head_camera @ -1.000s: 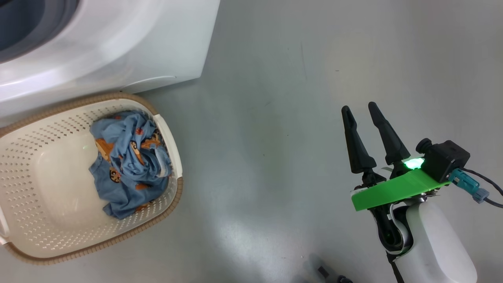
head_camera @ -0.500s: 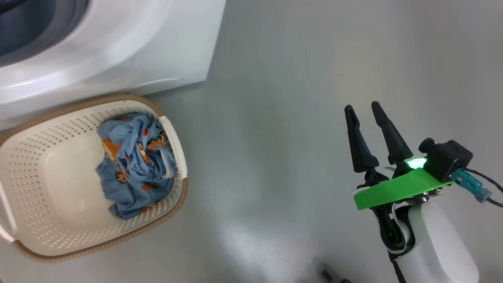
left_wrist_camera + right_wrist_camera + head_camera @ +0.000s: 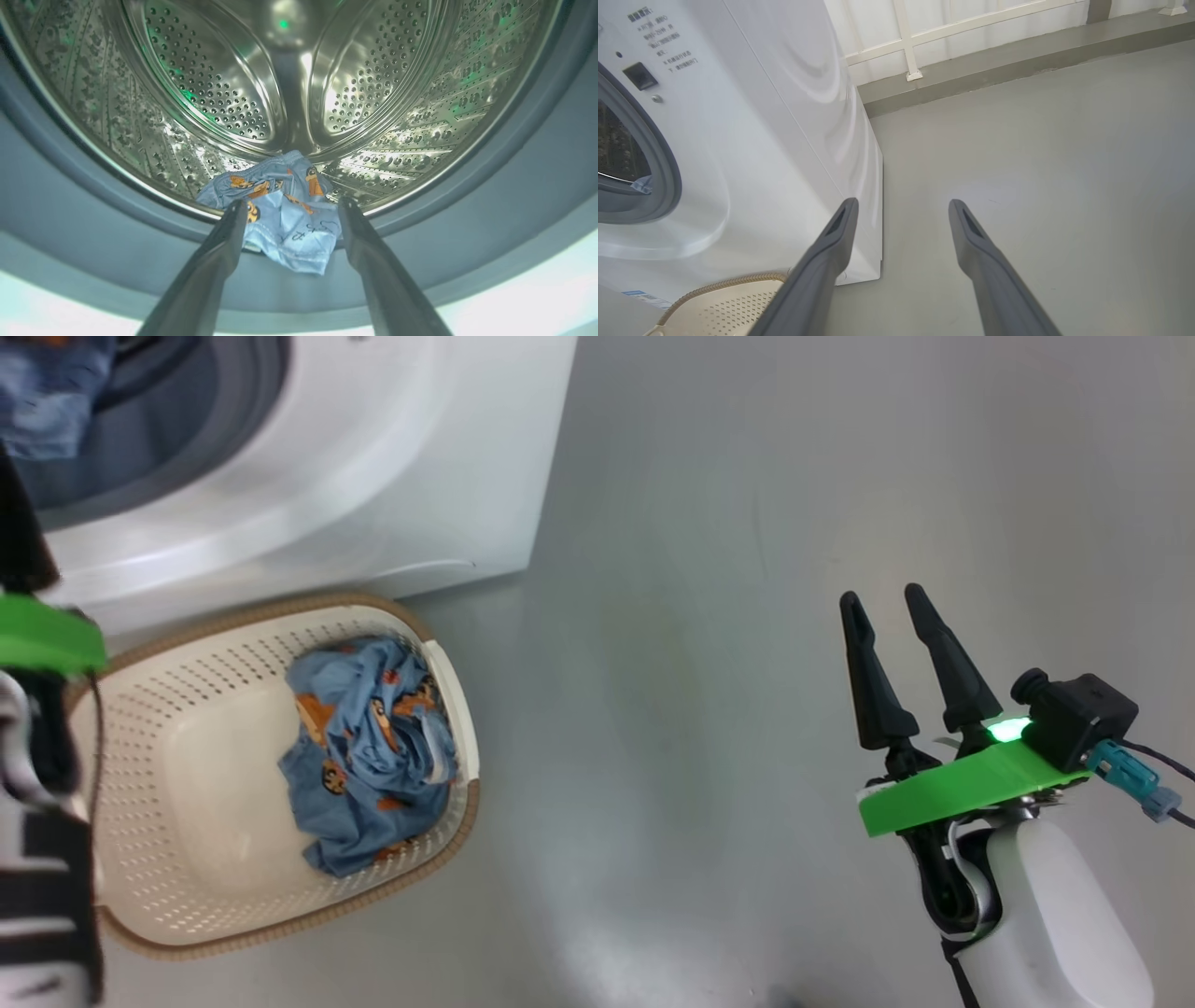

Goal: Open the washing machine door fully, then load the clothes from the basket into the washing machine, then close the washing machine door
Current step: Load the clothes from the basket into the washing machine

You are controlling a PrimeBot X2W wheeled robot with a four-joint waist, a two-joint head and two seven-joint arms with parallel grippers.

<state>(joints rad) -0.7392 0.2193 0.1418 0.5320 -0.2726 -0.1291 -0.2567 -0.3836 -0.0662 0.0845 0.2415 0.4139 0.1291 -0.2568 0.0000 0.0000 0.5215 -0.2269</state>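
The white washing machine (image 3: 392, 457) stands at the top left with its mouth uncovered; the washing machine door is out of view. One light blue printed garment (image 3: 285, 214) lies over the front lip of the steel drum (image 3: 210, 93) and the grey gasket. My left gripper (image 3: 293, 204) is open in front of that garment, a finger on either side, not touching it. More of the clothes (image 3: 369, 765) sit bunched in the right half of the cream basket (image 3: 280, 607) on the floor below the machine. My right gripper (image 3: 880, 596) hangs open and empty over bare floor, far to the right.
The grey floor (image 3: 700, 709) stretches wide between the basket and my right arm. My left arm's green bracket (image 3: 42, 635) overlaps the basket's left end. Behind the machine's side (image 3: 761, 140) runs a low kerb with a white railing (image 3: 924, 42).
The head camera has swung, sliding the basket and machine rightward in the picture and bringing my left arm and the machine's mouth with the garment into it. The right gripper has stayed open.
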